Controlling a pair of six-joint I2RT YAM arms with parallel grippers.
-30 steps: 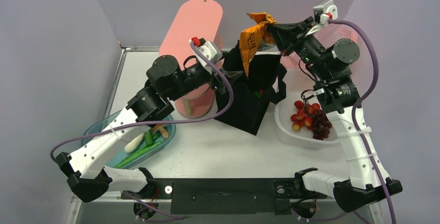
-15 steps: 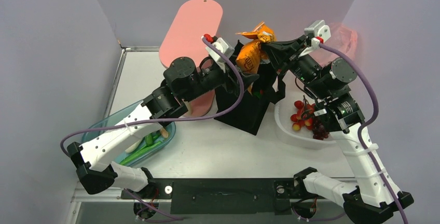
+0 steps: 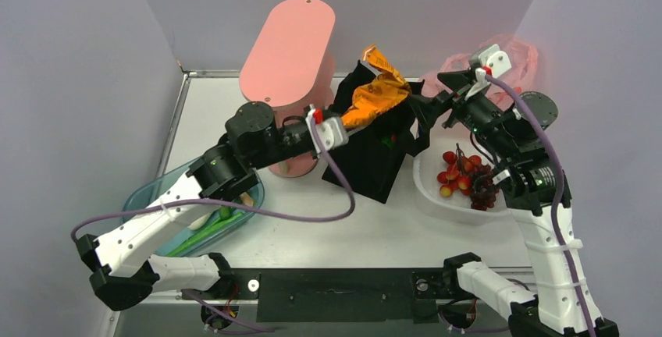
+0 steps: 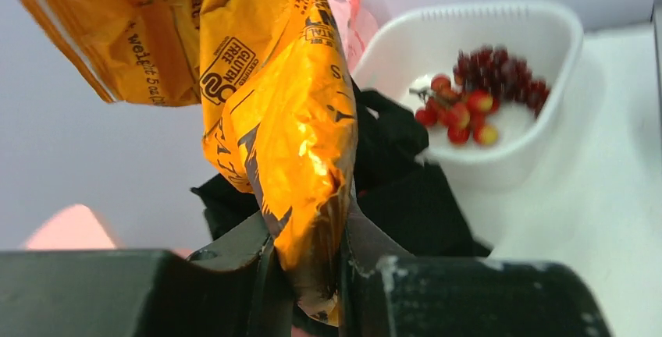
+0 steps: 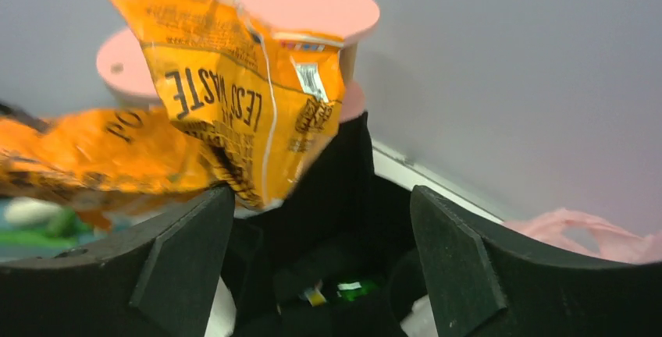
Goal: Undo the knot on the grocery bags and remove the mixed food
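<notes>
The orange snack packet [image 3: 377,91] hangs over the open black tote [image 3: 376,161], with my left gripper [image 3: 346,123] shut on its lower end. In the left wrist view the packet [image 4: 289,111] is pinched between the fingers [image 4: 234,255]. My right gripper [image 3: 424,108] stands open just right of the packet, touching nothing; its jaws are wide apart over the tote's mouth [image 5: 343,196]. A green bottle [image 5: 355,289] lies deep inside the tote. The pink bag [image 3: 507,52] lies crumpled at the back right. Grapes and small red and yellow fruits [image 3: 467,179] sit in a white tub [image 3: 429,196].
A tall pink stand [image 3: 287,48] rises just left of the tote, behind my left arm. A blue tray [image 3: 148,193] at the front left holds long green vegetables and a white vegetable. Grey walls close in on three sides.
The right gripper has let go of the packet and drawn back to the right. The left gripper has shut on the packet and pulled it slightly lower.
</notes>
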